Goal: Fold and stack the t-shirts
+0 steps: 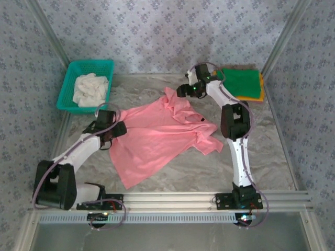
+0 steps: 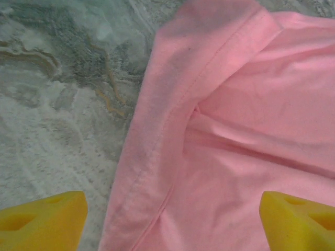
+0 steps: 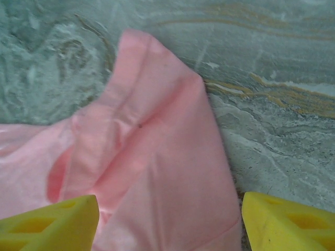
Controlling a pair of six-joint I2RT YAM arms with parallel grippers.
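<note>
Wide-open marbled tabletop (image 1: 267, 151) at 4 o'clock, and a bare strip runs along 6. The spread salmon-pink cloth t-shirt (image 1: 157, 141) covers the centre. The teal plastic mesh basket (image 1: 65, 86) blocks 10 o'clock. A folded green cloth t-shirt (image 1: 242, 82) on an orange-yellow cloth t-shirt (image 1: 260, 93) fills 2. Patterned walls (image 1: 157, 31) close 12.

Salmon-pink t-shirt (image 1: 162, 138) against a grey, marble-veined table (image 1: 272, 157).
Elsewhere: green t-shirt (image 1: 242, 82), orange-yellow t-shirt (image 1: 261, 91), teal basket (image 1: 65, 86), white cloth (image 1: 90, 89).
</note>
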